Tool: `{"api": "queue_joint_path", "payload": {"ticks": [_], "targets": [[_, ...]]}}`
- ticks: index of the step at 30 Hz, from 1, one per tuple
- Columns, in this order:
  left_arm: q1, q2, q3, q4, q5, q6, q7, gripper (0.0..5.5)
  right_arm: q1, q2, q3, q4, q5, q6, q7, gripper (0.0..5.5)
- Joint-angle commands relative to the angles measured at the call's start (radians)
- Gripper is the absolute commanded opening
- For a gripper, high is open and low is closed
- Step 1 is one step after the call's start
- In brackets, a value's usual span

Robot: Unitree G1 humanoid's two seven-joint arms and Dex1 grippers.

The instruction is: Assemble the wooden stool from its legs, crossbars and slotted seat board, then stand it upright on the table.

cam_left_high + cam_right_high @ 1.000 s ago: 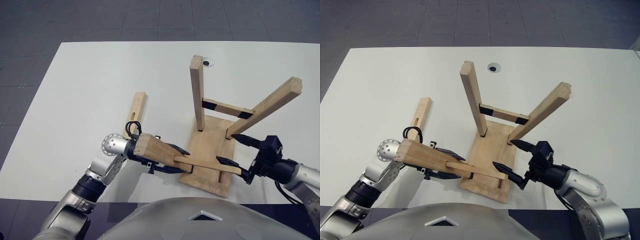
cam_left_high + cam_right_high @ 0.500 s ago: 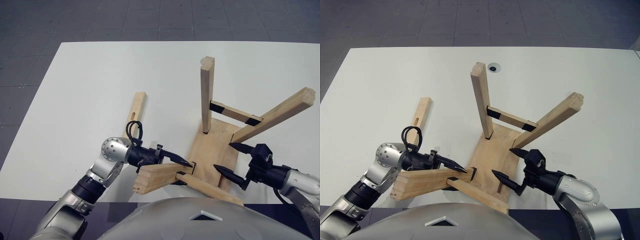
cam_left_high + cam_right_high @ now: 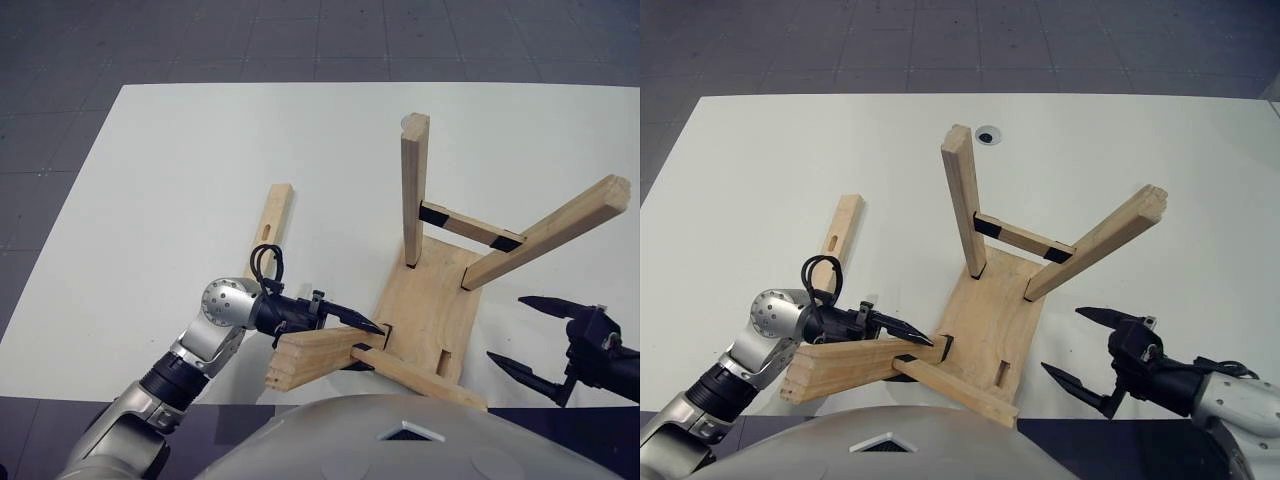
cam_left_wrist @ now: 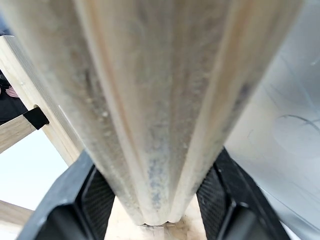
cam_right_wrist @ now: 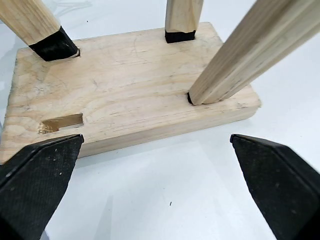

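You have no legible text, labels, numbers or signs on any wooden part or the tabletop [image 3: 150,180].

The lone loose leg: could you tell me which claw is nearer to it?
Left. The left claw grips another leg just robot-side of the loose leg; the right claw hangs open past the seat board.

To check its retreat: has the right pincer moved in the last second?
Yes. The right pincer has drawn back rightwards, off the seat board, and stands open beside it.
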Motion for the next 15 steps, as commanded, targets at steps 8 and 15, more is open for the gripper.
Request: {"api": "queue_joint_path", "payload": {"ticks": [8, 15], "targets": [[0.099, 0.138, -0.119, 0.057, 0.142, 0.302, -0.056, 2.05, -0.057, -0.064, 0.223, 0.010, -0.438, -0.046, -0.141, 5.50], [0.108, 0.141, -0.116, 0.044, 0.124, 0.301, -0.044, 2.05, -0.113, -0.038, 0.336, -0.011, -0.545, -0.035, -0.182, 5.50]]}}
